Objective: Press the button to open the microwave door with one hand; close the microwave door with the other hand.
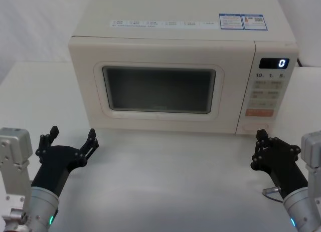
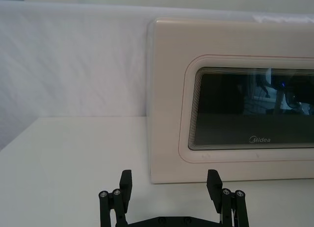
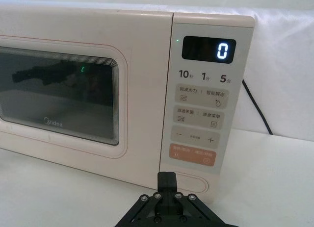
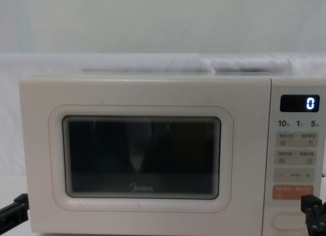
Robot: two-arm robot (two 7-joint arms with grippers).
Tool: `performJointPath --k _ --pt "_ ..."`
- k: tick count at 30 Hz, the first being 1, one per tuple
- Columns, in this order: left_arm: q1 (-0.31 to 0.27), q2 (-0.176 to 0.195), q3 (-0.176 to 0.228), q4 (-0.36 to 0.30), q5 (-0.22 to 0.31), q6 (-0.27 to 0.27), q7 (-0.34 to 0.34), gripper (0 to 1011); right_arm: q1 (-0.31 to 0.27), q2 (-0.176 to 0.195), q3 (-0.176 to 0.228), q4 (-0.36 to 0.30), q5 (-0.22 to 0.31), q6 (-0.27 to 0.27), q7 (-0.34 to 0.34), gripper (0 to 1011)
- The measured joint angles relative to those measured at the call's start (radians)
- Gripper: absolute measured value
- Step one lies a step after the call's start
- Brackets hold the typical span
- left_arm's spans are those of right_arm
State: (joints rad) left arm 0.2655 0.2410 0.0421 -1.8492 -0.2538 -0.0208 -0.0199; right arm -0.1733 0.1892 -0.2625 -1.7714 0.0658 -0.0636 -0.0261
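Lowest in the head view, both black pincers hover over the white surface (image 1: 165, 182) in front of the microwave. At lower left the left pincer (image 1: 72, 140) has its fingers spread wide; in the left wrist view its two tips stand apart below the door's lower left corner, clear of it. At lower right the right pincer (image 1: 262, 143) has its fingers pressed together, tip pointing at the button (image 1: 256, 127) and just short of it; in the right wrist view the closed tip (image 3: 166, 179) sits right in front of the button (image 3: 194, 183).

That button is a wide cream oval with a raised rim at the bottom of the keypad panel (image 1: 267, 86), under an orange key (image 1: 259, 112). Above come small pale keys and a dark display (image 1: 273, 63) showing a lit "0".

Left of the panel, the door (image 1: 160, 86) is shut, flush with the cream body: a large cream face with a dark rounded window, a thin pink outline and a grey "Midea" logo (image 4: 141, 187) low on the glass.

Beyond, a black cable (image 3: 255, 107) runs down behind the microwave's right side, against a white backdrop.
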Motion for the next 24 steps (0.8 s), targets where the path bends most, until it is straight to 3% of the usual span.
performJointPath --k 16,24 --pt "0.0 0.0 0.0 0.0 0.0 0.0 0.0 1001 0.001 -0.018 0.029 0.013 0.018 -0.001 0.066 0" --pt "0.0 0.0 0.0 0.0 0.0 0.0 0.0 1001 0.013 -0.04 0.048 0.043 0.033 0.024 0.105 0"
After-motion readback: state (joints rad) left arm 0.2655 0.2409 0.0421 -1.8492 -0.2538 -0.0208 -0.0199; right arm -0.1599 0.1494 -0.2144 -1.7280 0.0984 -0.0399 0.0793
